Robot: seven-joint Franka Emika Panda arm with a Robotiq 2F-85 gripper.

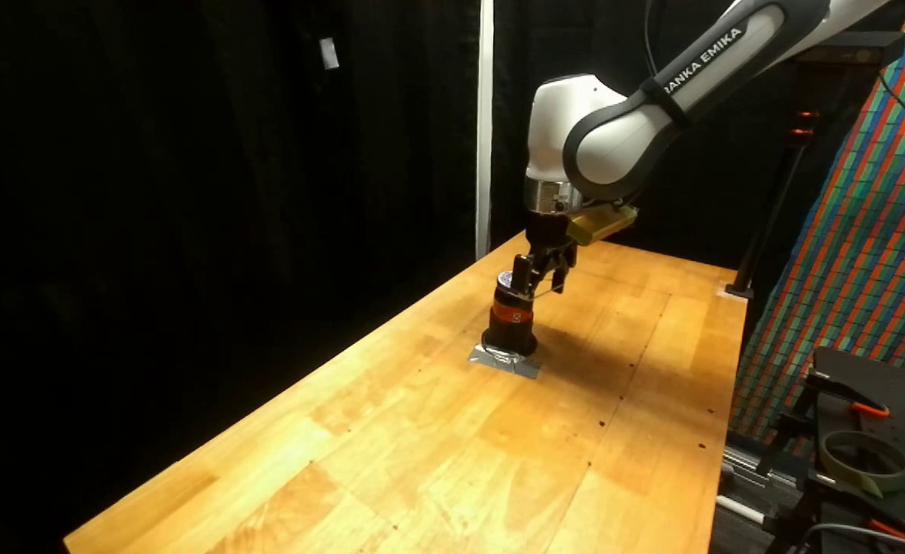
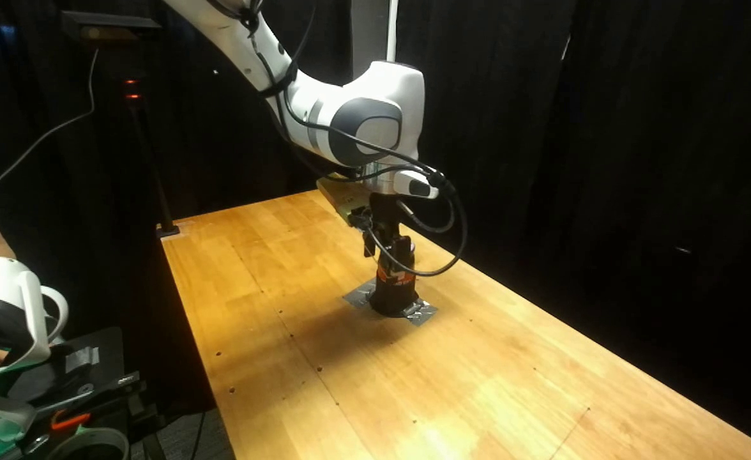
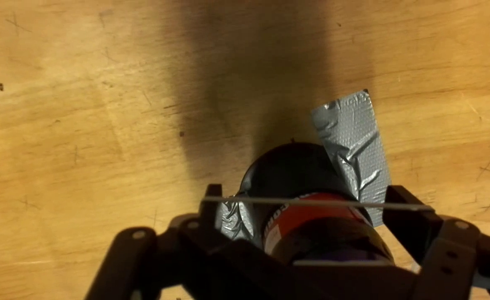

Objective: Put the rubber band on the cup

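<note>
Rubber band (image 3: pixel 266 201) across spread gripper (image 3: pixel 306 203), cup (image 3: pixel 309 215) lettered in wrist view, pale top (image 1: pixel 505 278) in an exterior view

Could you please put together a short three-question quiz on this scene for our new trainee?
1. Fill in the blank: the tape at the foot of the cup is ______ in color.

2. Multiple choice: in the wrist view, where is the rubber band?
A) Wrapped around the cup's foot
B) Lying flat on the tape
C) Stretched across the tool

3. True or false: the tool is shut.

Key
1. Silver-grey.
2. C.
3. False; its fingers stand apart, with the band spanning the gap.
</note>
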